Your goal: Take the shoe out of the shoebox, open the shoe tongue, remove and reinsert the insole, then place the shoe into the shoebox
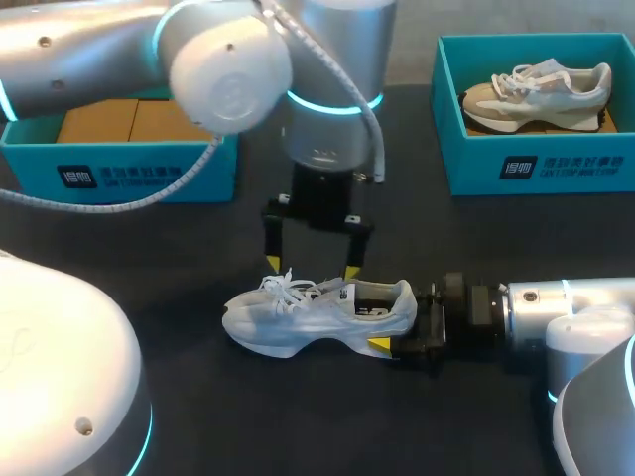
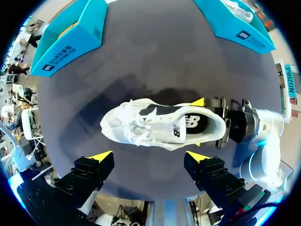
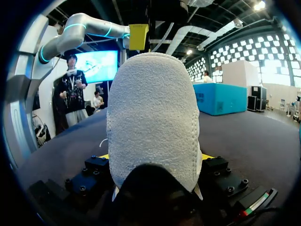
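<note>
A white shoe (image 1: pixel 317 312) stands upright in the middle of the dark table, toe pointing left. My right gripper (image 1: pixel 397 332) comes in from the right and is shut on its heel, one yellow tip on each side. In the right wrist view the heel (image 3: pixel 153 117) fills the space between the fingers. My left gripper (image 1: pixel 312 266) hangs open just above the shoe, one tip over the laces, the other over the collar. From the left wrist the shoe (image 2: pixel 160 125) lies below the spread fingers (image 2: pixel 101 155), its opening and dark insole showing.
A teal shoebox (image 1: pixel 541 164) at the back right holds a beige and white shoe (image 1: pixel 536 89). Another teal box (image 1: pixel 139 169) with brown cardboard inside stands at the back left. Bare table lies in front of the white shoe.
</note>
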{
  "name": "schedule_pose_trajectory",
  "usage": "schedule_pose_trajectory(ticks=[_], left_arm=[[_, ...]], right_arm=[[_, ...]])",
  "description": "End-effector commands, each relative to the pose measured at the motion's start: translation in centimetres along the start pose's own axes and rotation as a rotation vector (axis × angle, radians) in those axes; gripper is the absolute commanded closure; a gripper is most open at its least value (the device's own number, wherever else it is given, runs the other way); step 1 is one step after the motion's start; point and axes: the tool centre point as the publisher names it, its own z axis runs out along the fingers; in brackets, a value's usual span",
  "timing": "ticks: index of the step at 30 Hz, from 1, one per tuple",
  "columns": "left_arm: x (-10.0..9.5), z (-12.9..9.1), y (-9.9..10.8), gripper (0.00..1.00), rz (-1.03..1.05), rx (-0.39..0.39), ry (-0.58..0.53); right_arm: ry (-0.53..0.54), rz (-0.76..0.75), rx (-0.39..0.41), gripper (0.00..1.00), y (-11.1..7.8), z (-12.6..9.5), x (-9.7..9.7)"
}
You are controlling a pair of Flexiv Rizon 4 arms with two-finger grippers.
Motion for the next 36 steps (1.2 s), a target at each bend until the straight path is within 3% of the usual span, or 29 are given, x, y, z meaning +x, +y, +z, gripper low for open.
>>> schedule_pose_trajectory(ticks=[1, 9, 16, 24, 36], left_arm=[[0.9, 0.3, -0.4, 0.00, 0.000, -0.008, -0.020], [1.1, 0.7, -0.9, 0.00, -0.006, -0.033, -0.028], [3.5, 2.6, -1.0, 0.00, -0.016, -0.087, -0.097], [4.8, 3.8, -1.7, 0.00, -0.039, -0.102, -0.145], [4.5, 5.8, -2.1, 0.00, -0.076, -0.127, -0.215]], right_arm=[[-0.005, 0.000, 0.001, 1.00, 0.0, 0.2, 0.1], [-0.005, 0.000, 0.001, 1.00, 0.0, 0.2, 0.1], [-0.005, 0.000, 0.001, 1.00, 0.0, 0.2, 0.1], [-0.005, 0.000, 0.001, 1.00, 0.0, 0.2, 0.1], [-0.005, 0.000, 0.001, 1.00, 0.0, 0.2, 0.1]])
